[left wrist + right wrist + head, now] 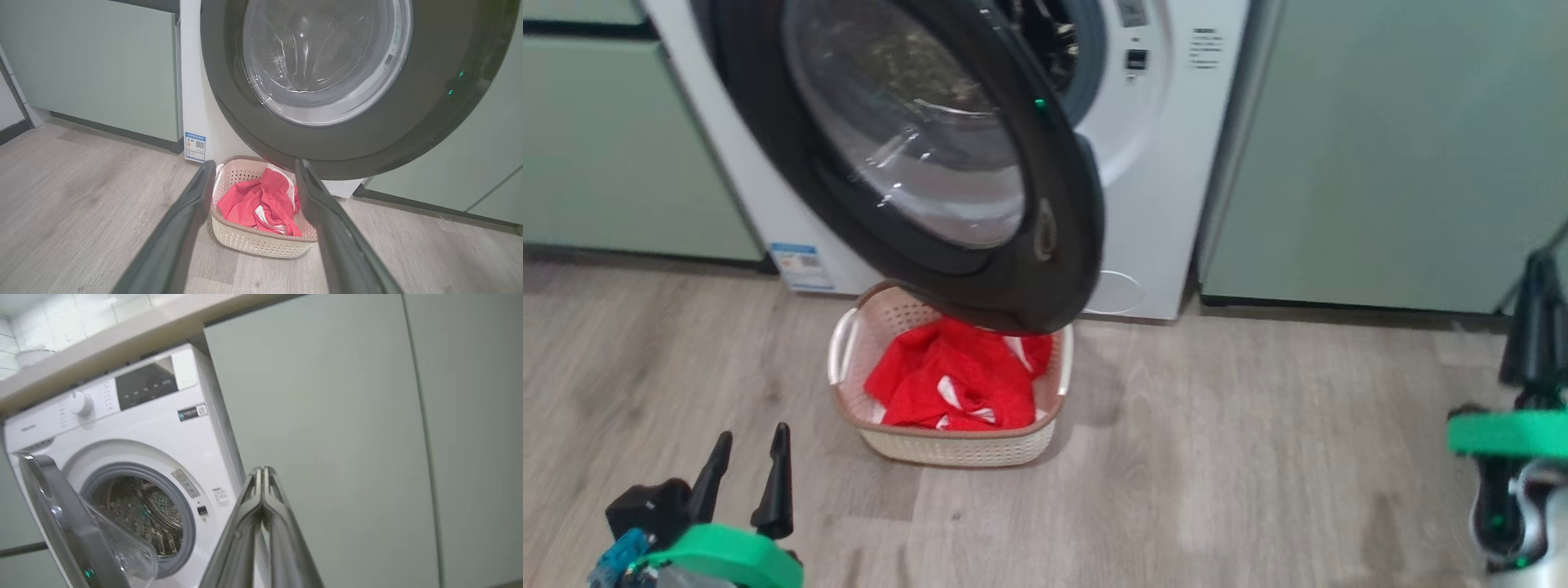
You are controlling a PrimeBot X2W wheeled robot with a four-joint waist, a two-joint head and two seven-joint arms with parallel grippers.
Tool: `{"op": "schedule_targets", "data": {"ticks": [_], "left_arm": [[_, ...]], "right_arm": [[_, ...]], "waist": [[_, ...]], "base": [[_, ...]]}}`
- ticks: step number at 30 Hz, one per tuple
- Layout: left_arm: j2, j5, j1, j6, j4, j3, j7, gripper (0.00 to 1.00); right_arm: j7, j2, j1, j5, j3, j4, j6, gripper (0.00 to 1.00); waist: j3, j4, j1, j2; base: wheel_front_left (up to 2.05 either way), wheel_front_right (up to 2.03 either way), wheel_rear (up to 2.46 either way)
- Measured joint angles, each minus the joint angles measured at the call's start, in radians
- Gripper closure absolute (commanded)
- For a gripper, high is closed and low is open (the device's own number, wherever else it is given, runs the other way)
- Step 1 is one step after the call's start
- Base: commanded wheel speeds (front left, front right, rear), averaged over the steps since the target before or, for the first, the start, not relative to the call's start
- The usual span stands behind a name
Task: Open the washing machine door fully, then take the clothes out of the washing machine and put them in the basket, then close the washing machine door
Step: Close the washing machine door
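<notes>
1. Head view. Nearest the lens, at lower left: the left gripper (753,433), fingers (778,482) parted, holding nothing, poised over bare floor (1217,490). Near beyond it: the basket (956,451), set on the floor just in front of the washing machine (1168,163), with the clothes (947,380) heaped inside. Hanging above the basket's far end: the lower rim of the washing machine door (768,139), standing well out from the front. Judged from this: unloading done, closing the door next.

2. Left wrist view. Closest: the two parted fingers, framing the basket and the red heap. Above: the door's glass and black ring, hiding the opening from this angle, bottom edge over the basket's back rim; touching or clear, cannot tell. Calls for a push on the door's free side, swept toward the machine and kept above the basket rim. Open floor to the left; pale green cabinets (94,69) well back.

3. Right wrist view. Closest: the right gripper (263,470), fingertips (255,486) pressed together on nothing. Past it: the drum (143,514) open, bare perforated metal, no red inside as far as seen. Door edge-on at the left, bowl bulging toward the opening. Nothing seen between door and grey rim (188,522), so likely a free swing; worth minding the cabinets close on the right.
</notes>
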Motion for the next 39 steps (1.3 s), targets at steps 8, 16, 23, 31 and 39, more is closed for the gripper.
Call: {"op": "schedule_targets", "data": {"ticks": [8,16,23,31,39], "left_arm": [[-0.016,-0.001,-0.008,0.0,0.01,-0.008,0.0,0.0],[-0.039,-0.001,-0.008,0.0,0.017,-0.044,0.0,0.0],[-0.05,-0.001,-0.012,0.0,0.02,-0.093,0.0,0.0],[-0.071,-0.001,-0.029,0.0,0.019,-0.113,0.0,0.0],[-0.104,-0.001,-0.07,0.0,0.007,-0.118,0.0,0.0]], "right_arm": [[-0.003,-0.038,-0.121,0.026,0.091,-0.089,0.0,1.0],[-0.004,-0.074,-0.229,0.03,0.318,-0.051,0.0,1.0],[-0.004,-0.1,-0.297,0.039,0.552,0.121,0.0,1.0],[-0.003,-0.103,-0.349,0.111,0.674,0.367,0.0,1.0],[-0.003,-0.105,-0.442,0.142,0.686,0.491,0.0,1.0]], "waist": [[0.003,0.105,0.0,0.0],[0.008,0.217,0.0,0.0],[0.017,0.309,0.0,0.0],[0.056,0.364,0.0,0.0],[0.129,0.355,0.0,0.0]], "base": [[0.0,0.0,0.0],[0.0,0.0,0.0],[0.0,0.0,0.0],[0.0,0.0,0.0],[0.0,0.0,0.0]]}}
